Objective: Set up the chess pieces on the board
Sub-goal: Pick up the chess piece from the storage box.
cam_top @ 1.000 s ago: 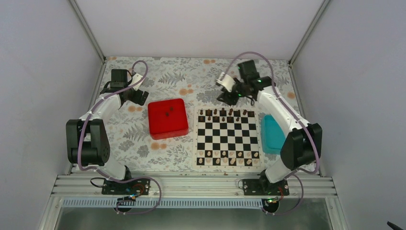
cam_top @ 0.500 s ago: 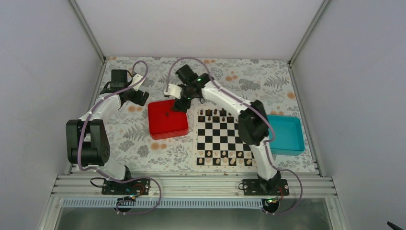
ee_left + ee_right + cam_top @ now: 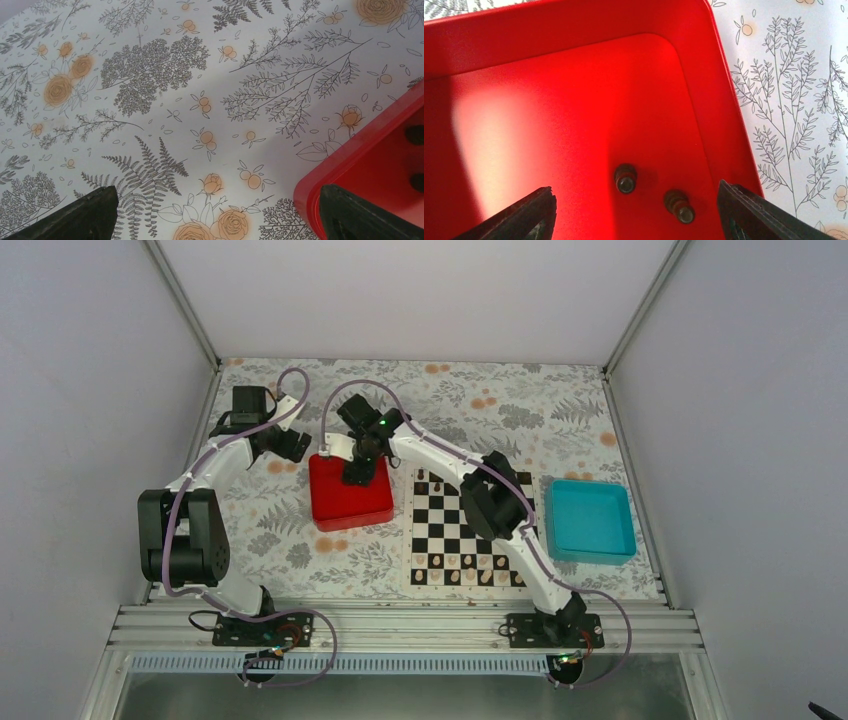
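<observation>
Arm [image 3: 440, 455] hides board [image 3: 440, 540] squares; right tool [image 3: 635, 200] (splayed) over two pieces [image 3: 625, 179] in red tray [image 3: 549, 30]; left tool [image 3: 216, 192] splayed.

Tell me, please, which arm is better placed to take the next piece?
The right: right gripper, open, hangs above two dark pieces in the red tray; left gripper hangs beside its corner.

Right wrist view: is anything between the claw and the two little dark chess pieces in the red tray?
Nothing visible. The right gripper hangs open over the red tray, and the two chess pieces sit on its bare floor, under the gap.
</observation>
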### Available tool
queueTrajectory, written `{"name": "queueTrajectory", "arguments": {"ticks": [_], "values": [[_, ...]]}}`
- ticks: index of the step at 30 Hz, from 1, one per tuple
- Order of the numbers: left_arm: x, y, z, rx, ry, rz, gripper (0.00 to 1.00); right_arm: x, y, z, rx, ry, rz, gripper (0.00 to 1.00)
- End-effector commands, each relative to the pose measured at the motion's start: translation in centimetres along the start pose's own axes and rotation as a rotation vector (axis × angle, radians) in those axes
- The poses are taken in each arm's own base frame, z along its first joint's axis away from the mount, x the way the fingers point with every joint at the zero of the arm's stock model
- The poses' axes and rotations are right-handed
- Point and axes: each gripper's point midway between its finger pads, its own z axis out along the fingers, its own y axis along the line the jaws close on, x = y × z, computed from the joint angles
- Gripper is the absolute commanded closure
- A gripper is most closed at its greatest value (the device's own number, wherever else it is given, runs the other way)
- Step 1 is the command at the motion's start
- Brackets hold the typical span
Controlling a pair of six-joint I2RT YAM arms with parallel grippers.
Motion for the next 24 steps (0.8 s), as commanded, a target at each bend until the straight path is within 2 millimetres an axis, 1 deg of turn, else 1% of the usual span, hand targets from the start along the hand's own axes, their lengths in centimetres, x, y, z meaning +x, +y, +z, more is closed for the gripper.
{"name": "queueTrajectory", "arguments": {"ticks": [1, 6, 12, 18, 22, 24], "values": [[-0.3, 0.2, -0.5, -0.002, -0.024, 0.005, 0.01, -0.1, -0.9, 0.8, 0.027, -0.006, 0.014, 0.17], [-0.2, 0.3, -0.5, -0.005, -0.026, 0.005, 0.01, -0.2, -0.8, 1.6, 0.012, -0.019, 0.026, 0.19], [-0.2, 0.3, -0.5, -0.002, -0.027, 0.003, 0.01, 0.5, 0.0, 2.7, -0.028, -0.003, 0.027, 0.21], [-0.2, 0.3, -0.5, 0.0, -0.025, 0.005, 0.01, 1.1, 0.3, 3.5, -0.036, 0.019, 0.029, 0.29], [-0.1, 0.2, -0.5, 0.004, -0.025, 0.006, 0.01, 0.9, 0.6, 3.6, -0.052, 0.006, 0.03, 0.43], [-0.1, 0.2, -0.5, 0.004, -0.026, 0.007, 0.01, 0.9, 0.8, 3.8, -0.064, 0.004, 0.029, 0.52]]}}
